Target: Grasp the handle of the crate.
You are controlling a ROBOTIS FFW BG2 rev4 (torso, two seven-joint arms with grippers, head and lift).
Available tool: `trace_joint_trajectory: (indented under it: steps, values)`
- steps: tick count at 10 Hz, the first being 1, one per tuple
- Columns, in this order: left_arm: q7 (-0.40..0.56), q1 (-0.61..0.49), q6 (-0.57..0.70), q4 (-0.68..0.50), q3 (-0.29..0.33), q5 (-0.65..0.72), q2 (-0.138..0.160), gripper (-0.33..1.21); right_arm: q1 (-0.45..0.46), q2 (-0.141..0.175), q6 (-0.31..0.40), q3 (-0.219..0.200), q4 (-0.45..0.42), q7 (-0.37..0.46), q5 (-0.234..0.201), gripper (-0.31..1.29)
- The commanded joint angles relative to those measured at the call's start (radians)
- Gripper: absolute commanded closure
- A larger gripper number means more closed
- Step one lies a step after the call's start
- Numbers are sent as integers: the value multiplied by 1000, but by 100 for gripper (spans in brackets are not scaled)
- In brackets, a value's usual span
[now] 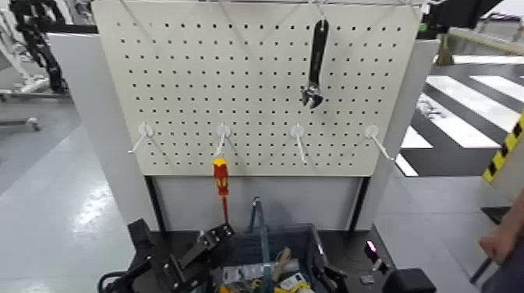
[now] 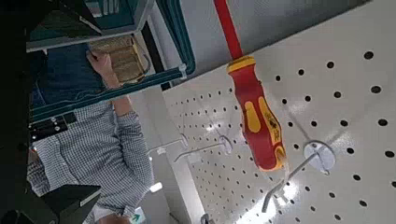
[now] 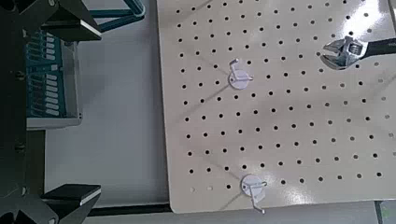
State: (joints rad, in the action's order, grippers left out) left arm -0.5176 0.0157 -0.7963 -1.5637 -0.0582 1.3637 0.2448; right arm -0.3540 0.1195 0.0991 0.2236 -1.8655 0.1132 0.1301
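The crate (image 1: 273, 253) is a small dark blue-grey box at the bottom centre of the head view, below the pegboard, with several tools in it. Its thin teal-grey handle (image 1: 260, 226) stands upright over its middle. My left gripper (image 1: 199, 248) is open just left of the crate, clear of the handle. My right gripper (image 1: 335, 277) is low at the crate's right side. In the right wrist view it (image 3: 89, 112) is open and empty, with the crate (image 3: 47, 79) beyond it. The left wrist view shows the crate's rim (image 2: 103, 79).
A cream pegboard (image 1: 257, 86) stands behind the crate with a black wrench (image 1: 316, 66), a red-and-yellow screwdriver (image 1: 221, 178) and several white hooks. A person's hand (image 1: 499, 243) is at the right edge. A person in a checked shirt (image 2: 93, 154) shows in the left wrist view.
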Motion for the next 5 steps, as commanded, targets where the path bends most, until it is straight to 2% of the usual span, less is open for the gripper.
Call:
trace_joint_trajectory:
  steps: [1, 5]
  values:
    - [-45, 73, -11, 94, -58, 0, 13, 11, 3, 0, 7, 2, 6, -1, 5, 15]
    - [-127, 190, -21, 221, -150, 0, 22, 11, 10, 3, 19, 8, 19, 0, 14, 15]
